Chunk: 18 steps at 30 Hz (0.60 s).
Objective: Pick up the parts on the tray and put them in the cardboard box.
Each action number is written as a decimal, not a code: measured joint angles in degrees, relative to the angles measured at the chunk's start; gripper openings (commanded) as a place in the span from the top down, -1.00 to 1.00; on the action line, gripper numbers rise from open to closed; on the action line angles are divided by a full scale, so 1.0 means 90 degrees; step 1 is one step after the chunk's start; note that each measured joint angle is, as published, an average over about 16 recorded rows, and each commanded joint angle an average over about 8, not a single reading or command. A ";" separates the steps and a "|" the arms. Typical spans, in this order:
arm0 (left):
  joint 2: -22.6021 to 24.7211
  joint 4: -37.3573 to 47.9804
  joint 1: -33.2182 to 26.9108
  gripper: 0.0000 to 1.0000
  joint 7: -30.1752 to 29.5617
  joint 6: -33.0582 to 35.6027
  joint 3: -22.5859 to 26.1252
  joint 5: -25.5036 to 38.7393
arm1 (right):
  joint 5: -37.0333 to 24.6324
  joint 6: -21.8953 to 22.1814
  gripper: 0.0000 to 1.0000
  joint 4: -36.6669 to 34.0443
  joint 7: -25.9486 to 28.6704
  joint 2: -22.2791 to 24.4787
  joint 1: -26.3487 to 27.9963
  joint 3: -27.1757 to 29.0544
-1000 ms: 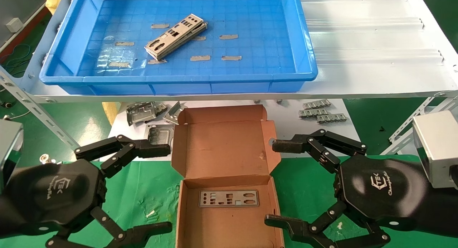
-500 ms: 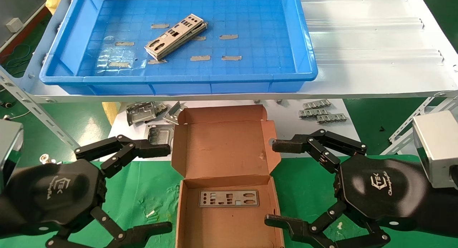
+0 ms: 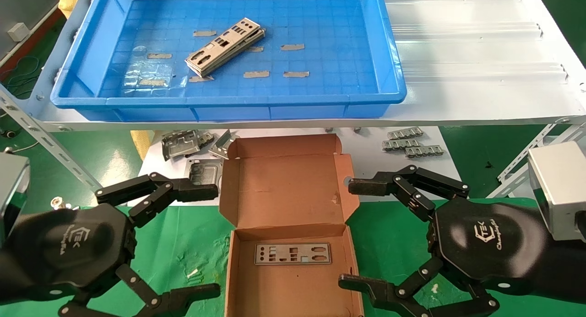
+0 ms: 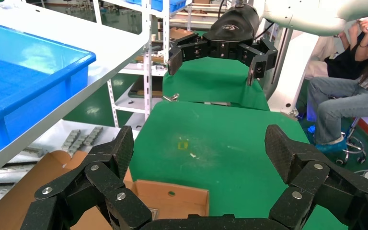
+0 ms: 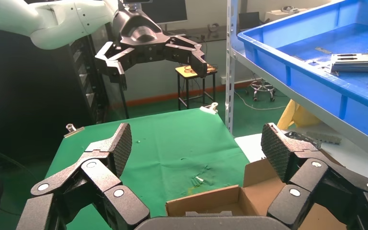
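Observation:
A short stack of silver-grey punched parts (image 3: 225,46) lies slantwise in the blue tray (image 3: 229,99) on the upper white shelf. Below it the cardboard box (image 3: 284,189) stands open, lid back, with one flat part (image 3: 293,253) on its floor. My left gripper (image 3: 211,240) hangs open just left of the box and my right gripper (image 3: 350,233) open just right of it, both empty. In the left wrist view the left gripper (image 4: 199,148) is over the box wall (image 4: 172,201). In the right wrist view the right gripper (image 5: 196,143) faces the box (image 5: 211,203), tray (image 5: 316,76) and parts (image 5: 359,61).
Bent grey brackets (image 3: 183,143) and ribbed metal strips (image 3: 412,143) lie on the white lower board behind the box. Green cloth (image 3: 183,244) covers the table. The shelf's front edge (image 3: 458,118) overhangs the box. A seated person (image 4: 345,96) is beyond the table.

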 measured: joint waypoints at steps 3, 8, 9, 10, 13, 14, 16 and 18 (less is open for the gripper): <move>0.0000 0.0000 0.0000 -1.00 0.0000 0.0000 0.0000 0.0000 | 0.0000 0.0000 -1.00 0.0000 0.0000 0.0000 0.0000 0.0000; 0.0000 0.0000 0.0000 -1.00 0.0000 0.0000 0.0000 0.0000 | 0.0000 0.0000 -1.00 0.0000 0.0000 0.0000 0.0000 0.0000; 0.0000 0.0000 0.0000 -1.00 0.0000 0.0000 0.0000 0.0000 | 0.0000 0.0000 -1.00 0.0000 0.0000 0.0000 0.0000 0.0000; 0.0000 0.0000 0.0000 -1.00 0.0000 0.0000 0.0000 0.0000 | 0.0000 0.0000 -1.00 0.0000 0.0000 0.0000 0.0000 0.0000; 0.0000 0.0000 0.0000 -1.00 0.0000 0.0000 0.0000 0.0000 | 0.0000 0.0000 -1.00 0.0000 0.0000 0.0000 0.0000 0.0000; 0.0000 0.0000 0.0000 -1.00 0.0000 0.0000 0.0000 0.0000 | 0.0000 0.0000 -1.00 0.0000 0.0000 0.0000 0.0000 0.0000; 0.0000 0.0000 0.0000 -1.00 0.0000 0.0000 0.0000 0.0000 | 0.0000 0.0000 -1.00 0.0000 0.0000 0.0000 0.0000 0.0000; 0.0000 0.0000 0.0000 -1.00 0.0000 0.0000 0.0000 0.0000 | 0.0000 0.0000 -1.00 0.0000 0.0000 0.0000 0.0000 0.0000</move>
